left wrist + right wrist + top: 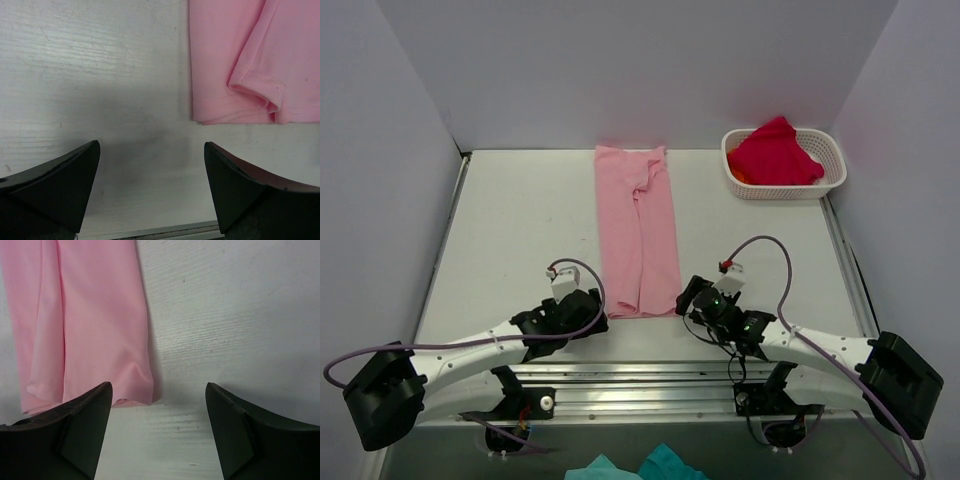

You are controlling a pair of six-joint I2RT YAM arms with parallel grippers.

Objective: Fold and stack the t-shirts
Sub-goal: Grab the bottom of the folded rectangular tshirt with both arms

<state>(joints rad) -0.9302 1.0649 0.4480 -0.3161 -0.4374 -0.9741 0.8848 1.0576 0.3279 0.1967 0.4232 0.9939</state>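
Right gripper (687, 295) just beside pink trousers (638, 230)

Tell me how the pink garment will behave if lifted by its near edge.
Probably floppy: the pink garment lies flat in soft folds, so it would likely sag from a pinch. Its layers, loose at the near end, may slip apart and unfold. Pushed, it would probably bunch rather than slide whole.

table (520, 220): white, scuffed
pink trousers (638, 235): centre, folded into a strip running near to far
basket (790, 189): far right
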